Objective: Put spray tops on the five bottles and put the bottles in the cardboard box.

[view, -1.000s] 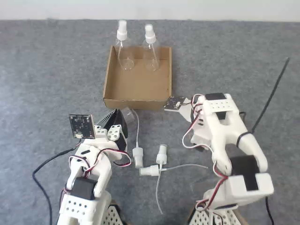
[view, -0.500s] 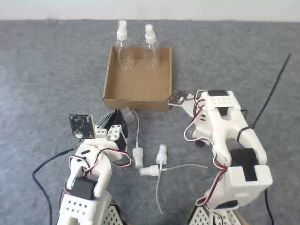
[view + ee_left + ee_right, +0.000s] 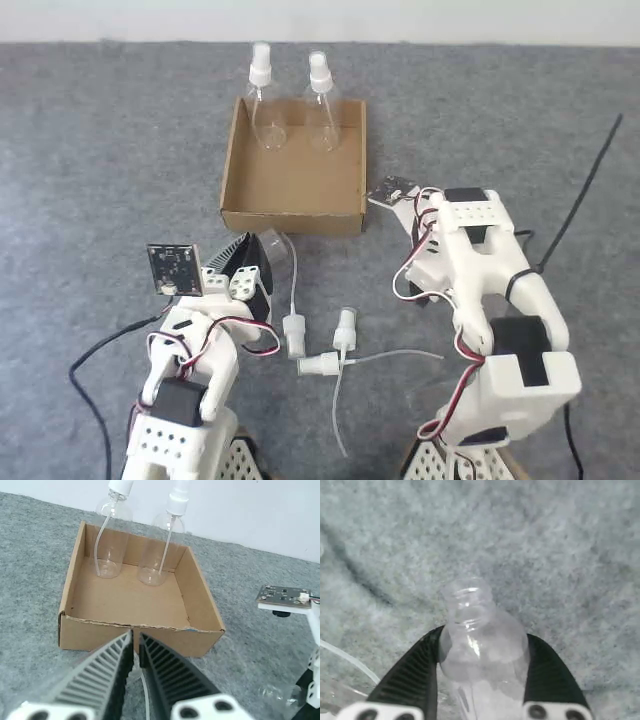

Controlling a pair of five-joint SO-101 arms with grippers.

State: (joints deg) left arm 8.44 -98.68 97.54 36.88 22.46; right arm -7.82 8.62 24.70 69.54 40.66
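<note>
Right gripper (image 3: 484, 642) is clamping an uncapped bottle (image 3: 469, 605) around its shoulders, leaving the neck free, I'm guessing for a spray top (image 3: 344, 330). It's resting just beside the cardboard box (image 3: 292, 215). Left gripper (image 3: 136, 642) is sitting nearly closed; can't tell if it's pinching anything.

The left arm (image 3: 190, 375) and right arm (image 3: 490, 290) are white printed plastic, with black servo blocks (image 3: 520, 352) set into the links. Red, white and black wires (image 3: 412, 262) loop along each. Each wrist carries a small bare circuit board (image 3: 174, 266). The left gripper (image 3: 135, 640) and right gripper (image 3: 482, 650) have black ribbed fingers (image 3: 102, 672) on white mounts with round holes. The bases (image 3: 170, 440) are perforated white plastic, and a black cable (image 3: 95, 360) trails from the left one.
</note>
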